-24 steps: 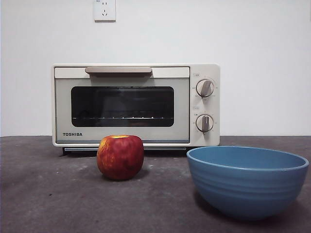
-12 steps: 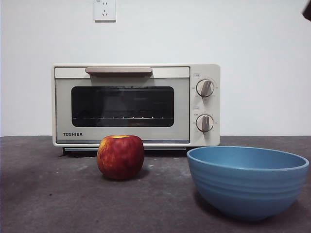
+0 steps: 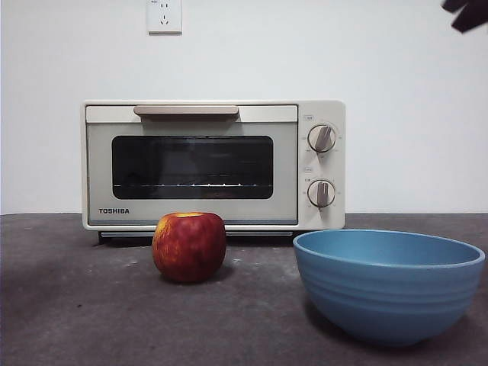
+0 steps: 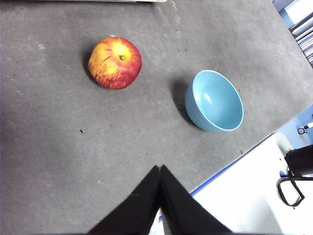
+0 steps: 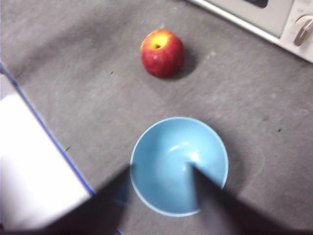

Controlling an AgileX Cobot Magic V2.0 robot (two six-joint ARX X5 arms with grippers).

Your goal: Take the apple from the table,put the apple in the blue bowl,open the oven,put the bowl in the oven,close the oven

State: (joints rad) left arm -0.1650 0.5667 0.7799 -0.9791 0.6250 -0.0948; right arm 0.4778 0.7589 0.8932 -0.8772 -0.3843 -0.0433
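Observation:
The red apple (image 3: 189, 247) with yellow streaks rests on the dark grey table (image 3: 76, 320), in front of the cream TOSHIBA oven (image 3: 213, 165), whose door is closed. To the apple's right stands the empty blue bowl (image 3: 389, 286). My right gripper (image 5: 160, 169) hangs open high above the bowl (image 5: 166, 142), its jaws blurred, with the apple (image 5: 162, 53) beyond. It shows as a black tip (image 3: 467, 11) at the front view's top right corner. My left gripper (image 4: 160, 169) is shut and empty, held high over the table's near edge, away from apple (image 4: 116, 62) and bowl (image 4: 215, 100).
A wall socket (image 3: 164, 15) sits on the white wall above the oven. The table's blue-lined edge (image 4: 230, 164) runs close to the bowl, with white floor beyond. The oven's knobs (image 3: 321, 139) are on its right side.
A black arm tip has come further into the front view's top right corner. Apple, bowl and oven have not moved.

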